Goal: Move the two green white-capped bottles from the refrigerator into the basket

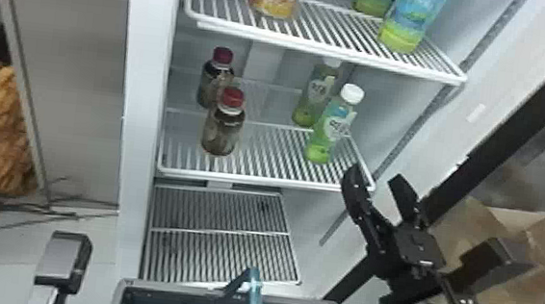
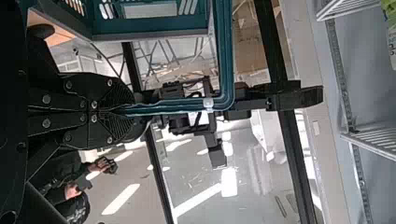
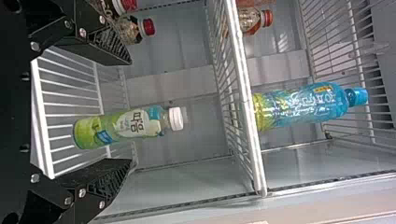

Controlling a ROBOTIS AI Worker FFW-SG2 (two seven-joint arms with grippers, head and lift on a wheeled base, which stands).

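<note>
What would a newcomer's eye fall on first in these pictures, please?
Probably the two green plastic bottles with white caps, standing toward the right of the middle white wire shelf. Then the black right gripper, open near that shelf's front right corner in the head view, and the left gripper, shut on the handle of the grey-rimmed teal basket below.

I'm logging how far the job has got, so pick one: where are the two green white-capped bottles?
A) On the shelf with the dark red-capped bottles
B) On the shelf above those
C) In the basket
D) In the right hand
A: the green white-capped bottles stand on the same wire shelf as the dark red-capped bottles.
</note>
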